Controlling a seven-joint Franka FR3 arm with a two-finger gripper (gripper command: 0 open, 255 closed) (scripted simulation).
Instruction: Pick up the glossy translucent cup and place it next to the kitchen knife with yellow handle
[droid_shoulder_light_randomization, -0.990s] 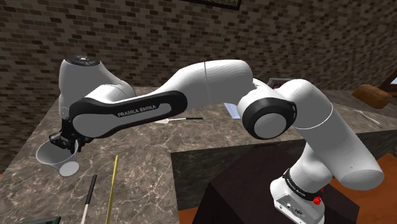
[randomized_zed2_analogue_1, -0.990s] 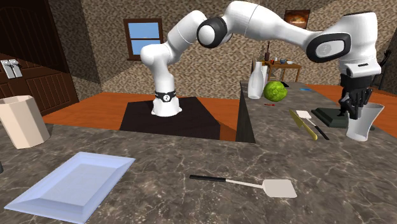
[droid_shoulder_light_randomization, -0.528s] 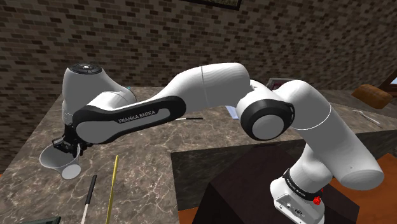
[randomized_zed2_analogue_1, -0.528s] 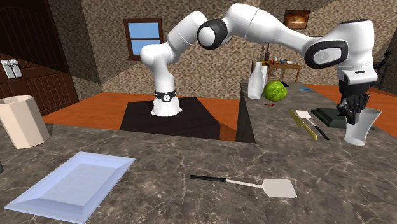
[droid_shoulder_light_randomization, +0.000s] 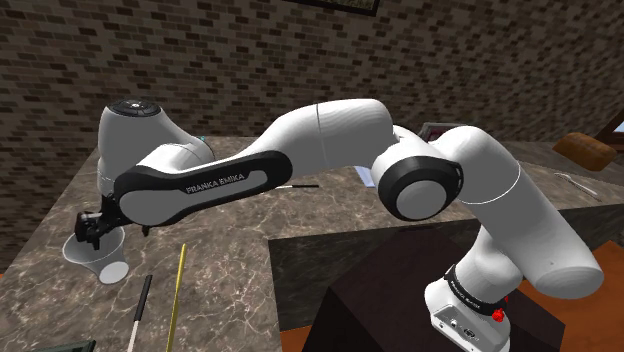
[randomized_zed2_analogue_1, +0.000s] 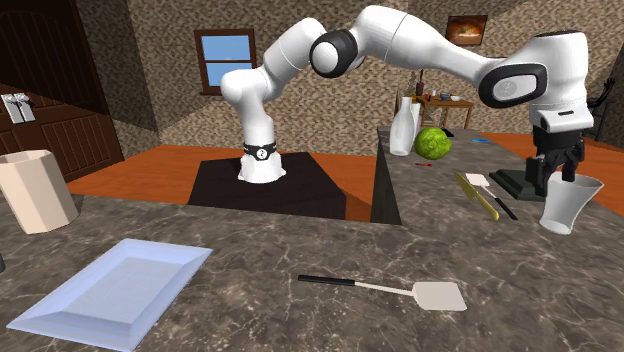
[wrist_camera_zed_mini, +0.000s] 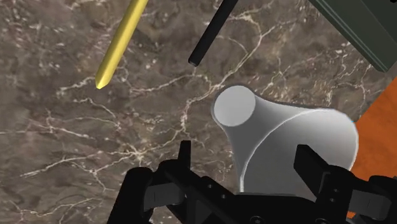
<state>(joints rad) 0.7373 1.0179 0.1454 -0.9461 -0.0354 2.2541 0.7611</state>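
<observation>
A pale, glossy cup (randomized_zed2_analogue_1: 570, 203) leans tilted on the marble counter (randomized_zed2_analogue_1: 300, 250), just right of the yellow-handled knife (randomized_zed2_analogue_1: 480, 197) in the second exterior view. My gripper (randomized_zed2_analogue_1: 553, 170) hangs right above the cup's rim, open, with the fingers apart and not clasping it. In the wrist view the cup (wrist_camera_zed_mini: 286, 146) widens toward the gripper (wrist_camera_zed_mini: 245, 167), and its rim wall runs between the two fingers (wrist_camera_zed_mini: 184, 158). The knife's yellow handle (wrist_camera_zed_mini: 121, 41) lies beyond the cup. From the shoulder view the cup (droid_shoulder_light_randomization: 95, 252) sits under the gripper (droid_shoulder_light_randomization: 95, 228), with the knife (droid_shoulder_light_randomization: 176, 295) close by.
A black-handled spatula (randomized_zed2_analogue_1: 500, 205) lies beside the knife, and a dark green flat thing (randomized_zed2_analogue_1: 520, 183) sits behind the cup. Farther off are a green ball (randomized_zed2_analogue_1: 432, 143), a white bottle (randomized_zed2_analogue_1: 403, 128), a second spatula (randomized_zed2_analogue_1: 400, 290) and a white tray (randomized_zed2_analogue_1: 110, 290). The counter's edge runs close to the cup (wrist_camera_zed_mini: 375, 127).
The gripper lowered the cup to the counter, then opened and let go. The cup now leans over more than before.
</observation>
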